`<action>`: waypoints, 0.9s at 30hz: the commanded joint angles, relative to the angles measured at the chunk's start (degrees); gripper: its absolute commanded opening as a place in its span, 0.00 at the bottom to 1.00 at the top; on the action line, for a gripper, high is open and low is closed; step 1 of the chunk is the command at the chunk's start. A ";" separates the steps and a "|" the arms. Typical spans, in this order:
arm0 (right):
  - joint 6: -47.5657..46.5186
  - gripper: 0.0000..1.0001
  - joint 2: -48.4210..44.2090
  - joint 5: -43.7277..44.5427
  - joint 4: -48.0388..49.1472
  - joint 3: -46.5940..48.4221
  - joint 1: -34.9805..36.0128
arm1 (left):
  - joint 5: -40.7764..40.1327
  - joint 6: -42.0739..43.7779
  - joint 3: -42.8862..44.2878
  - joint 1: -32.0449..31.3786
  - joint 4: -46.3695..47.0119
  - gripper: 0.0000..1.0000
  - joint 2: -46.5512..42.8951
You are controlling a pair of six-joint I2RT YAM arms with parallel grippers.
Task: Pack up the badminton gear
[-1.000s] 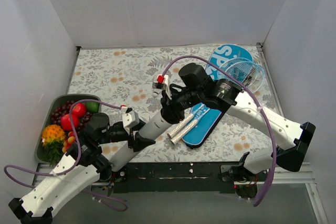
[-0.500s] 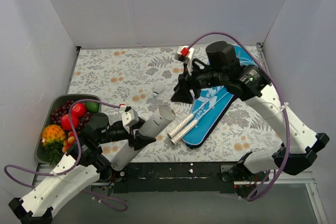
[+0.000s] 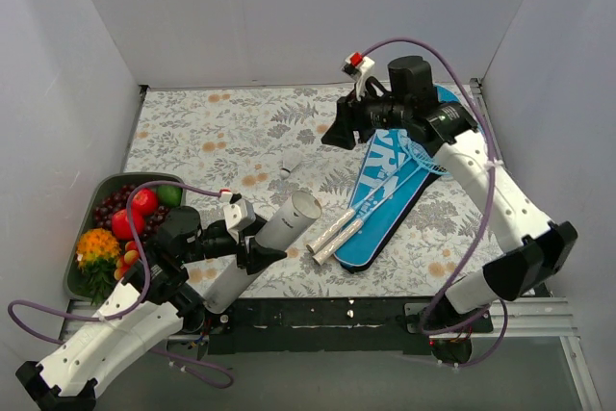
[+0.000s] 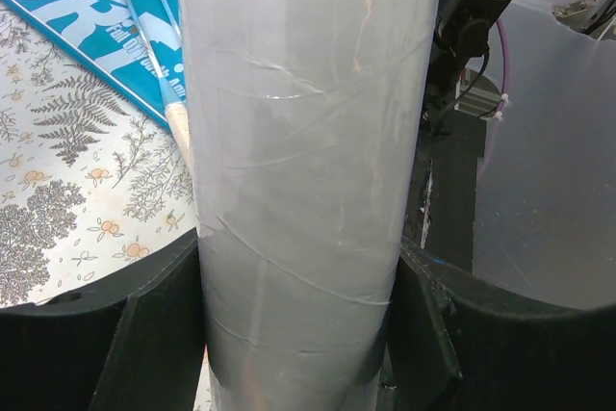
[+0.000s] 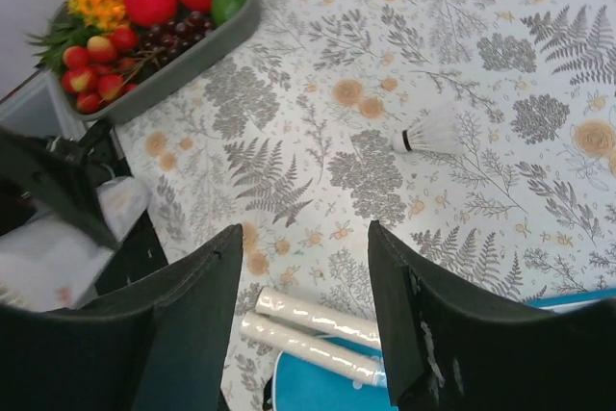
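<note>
The right pincer (image 3: pixel 335 132) is open and empty. It should drop over the shuttlecock (image 5: pixel 430 134) mid-frame and pinch softly. The left pincer (image 3: pixel 248 247) grips the tilted tube (image 3: pixel 289 223).

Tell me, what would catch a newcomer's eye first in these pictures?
Probably the big white cardboard tube, clamped in the left arm's jaws at the front left and filling that arm's own camera view. Next come the bright blue racket cover on the right with two rackets lying on it, and the dark tray of colourful fruit at the far left. A lone white shuttlecock lies on the flowery tabletop.
</note>
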 commanded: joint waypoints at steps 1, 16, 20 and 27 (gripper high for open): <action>3.59 0.63 5.54 0.24 9.70 -2.82 -2.80 | -0.86 -0.24 -0.14 -0.33 1.59 0.59 -0.11; 2.54 0.67 35.15 -0.02 10.58 15.01 -4.57 | -0.86 -0.24 -0.22 -0.33 1.95 0.59 1.47; 2.98 0.67 41.83 -1.43 11.81 18.18 -4.57 | -0.33 -0.33 0.04 -0.42 1.94 0.59 2.00; 3.94 0.67 48.08 -5.37 15.16 19.85 -4.48 | 0.11 -0.50 0.04 -0.42 1.94 0.59 2.61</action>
